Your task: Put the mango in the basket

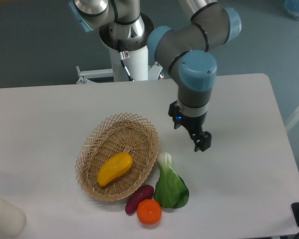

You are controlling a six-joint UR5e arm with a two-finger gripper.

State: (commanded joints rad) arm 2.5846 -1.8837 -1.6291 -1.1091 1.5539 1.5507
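1. While I watch from my remote station, the mango point(114, 168) lies inside the basket point(89, 144), on the woven floor toward the basket's near end, tilted so that its thicker end points up and right.
2. I take the basket as my landmark: it sits on the white counter point(249, 124), its long axis running from upper right to lower left.
3. Right of the basket and level with its far half, my pincer point(202, 142) hangs from the arm point(194, 74), well apart from the mango and holding nothing that I can see.
4. The pincer's jaws are spread, though from this angle they read as one dark block.
5. Just off the basket's lower right rim lies a green leafy vegetable point(170, 185) with a pale stalk, its stalk end close to the wicker.
6. Touching the basket's near rim is a purple sweet potato point(139, 198), and an orange point(149, 211) rests just beside that, between it and the leafy vegetable.
7. Far to the lower left of the basket, at the counter's corner, a pale cylindrical object point(4, 218) is partly cut off by the picture's edge.
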